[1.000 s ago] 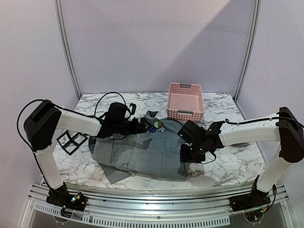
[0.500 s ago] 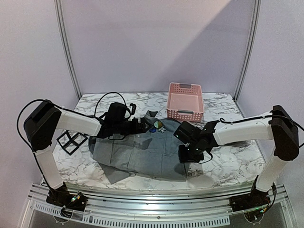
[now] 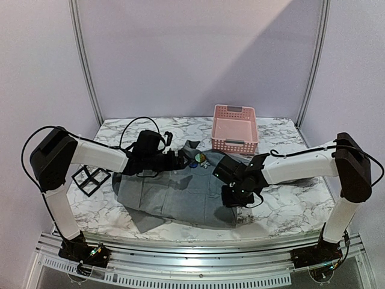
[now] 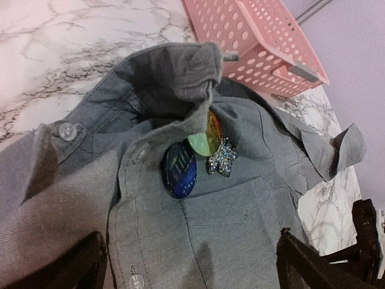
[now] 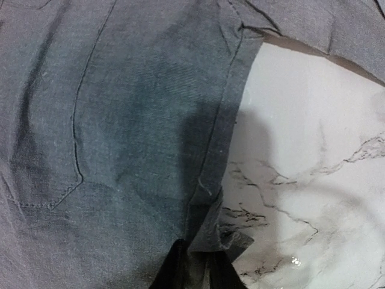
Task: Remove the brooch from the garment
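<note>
Right gripper (image 5: 201, 268) has dipped slightly at a spot well in front of the pink basket (image 3: 234, 127) and pinched the garment (image 3: 174, 195) hem, anchoring it. Left gripper (image 4: 192, 271), jaws wide apart, hovers nearer the basket above the brooch (image 4: 221, 158), which is still pinned on.
</note>
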Action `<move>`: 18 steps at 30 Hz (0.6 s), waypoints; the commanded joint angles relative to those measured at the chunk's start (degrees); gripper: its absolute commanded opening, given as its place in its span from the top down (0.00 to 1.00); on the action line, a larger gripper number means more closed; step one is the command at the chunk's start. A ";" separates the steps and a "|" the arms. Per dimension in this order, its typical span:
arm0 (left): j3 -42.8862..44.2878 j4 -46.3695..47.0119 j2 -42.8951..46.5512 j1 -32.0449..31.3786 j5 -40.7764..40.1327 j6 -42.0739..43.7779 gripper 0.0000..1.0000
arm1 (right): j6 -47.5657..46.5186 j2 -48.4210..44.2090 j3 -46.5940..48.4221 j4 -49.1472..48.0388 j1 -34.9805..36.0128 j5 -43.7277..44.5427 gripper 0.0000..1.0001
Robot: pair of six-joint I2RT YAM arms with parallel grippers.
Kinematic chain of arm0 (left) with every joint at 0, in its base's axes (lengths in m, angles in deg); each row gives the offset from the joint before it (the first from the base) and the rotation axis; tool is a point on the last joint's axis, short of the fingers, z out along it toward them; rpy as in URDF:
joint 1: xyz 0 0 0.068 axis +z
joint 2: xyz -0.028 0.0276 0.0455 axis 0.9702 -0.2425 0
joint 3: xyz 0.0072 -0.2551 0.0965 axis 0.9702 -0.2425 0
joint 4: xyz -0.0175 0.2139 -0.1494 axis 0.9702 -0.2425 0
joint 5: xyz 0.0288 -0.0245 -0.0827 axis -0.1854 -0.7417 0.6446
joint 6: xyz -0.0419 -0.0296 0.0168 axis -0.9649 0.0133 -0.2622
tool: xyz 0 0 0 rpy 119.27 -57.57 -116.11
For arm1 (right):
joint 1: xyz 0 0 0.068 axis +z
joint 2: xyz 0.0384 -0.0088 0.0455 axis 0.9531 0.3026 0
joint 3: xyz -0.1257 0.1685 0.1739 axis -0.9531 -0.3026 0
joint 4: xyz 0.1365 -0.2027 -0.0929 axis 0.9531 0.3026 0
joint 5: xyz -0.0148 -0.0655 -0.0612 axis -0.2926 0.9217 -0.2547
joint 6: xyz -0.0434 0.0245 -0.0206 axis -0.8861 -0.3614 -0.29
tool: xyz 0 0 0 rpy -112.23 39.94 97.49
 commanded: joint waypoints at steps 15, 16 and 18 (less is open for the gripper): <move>1.85 -0.12 -1.88 -0.09 -2.29 2.70 0.02 | 6.15 -7.81 -9.38 0.67 5.55 -10.35 1.00; 1.78 -0.17 -2.03 -0.20 -2.26 2.72 0.02 | 6.72 -8.39 -9.64 1.21 6.18 -10.60 1.00; 1.76 -0.14 -2.37 -0.36 -1.96 2.68 0.02 | 8.58 -9.27 -10.06 2.47 7.59 -10.74 1.00</move>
